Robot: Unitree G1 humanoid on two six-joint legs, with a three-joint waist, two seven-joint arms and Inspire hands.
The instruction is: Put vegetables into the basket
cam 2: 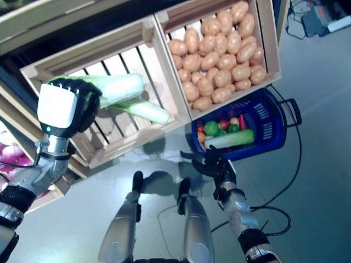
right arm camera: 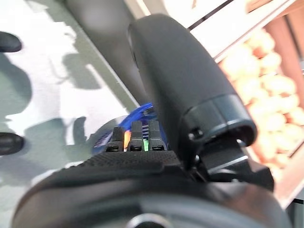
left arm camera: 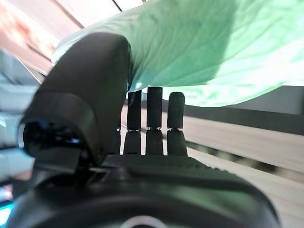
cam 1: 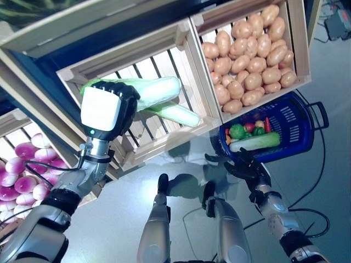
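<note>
My left hand (cam 1: 109, 107) is raised in front of the slatted wooden crate (cam 1: 164, 60) and is closing on a long pale green leafy vegetable (cam 1: 159, 90). In the left wrist view its thumb (left arm camera: 90, 95) and fingers curl round the green leaf (left arm camera: 213, 47). A second pale green vegetable (cam 1: 178, 114) lies in the crate just past it. The blue basket (cam 1: 293, 118) stands on the floor at the right and holds a long pale green vegetable (cam 1: 255, 142), a round green one (cam 1: 237, 131) and small red and orange pieces. My right hand (cam 1: 244, 164) is open just beside the basket's near rim.
A crate of potatoes (cam 1: 247, 60) stands directly above the basket. A crate of purple-and-white round vegetables (cam 1: 24, 170) is at the lower left. The grey floor (cam 1: 181, 159) lies between the stand and the basket.
</note>
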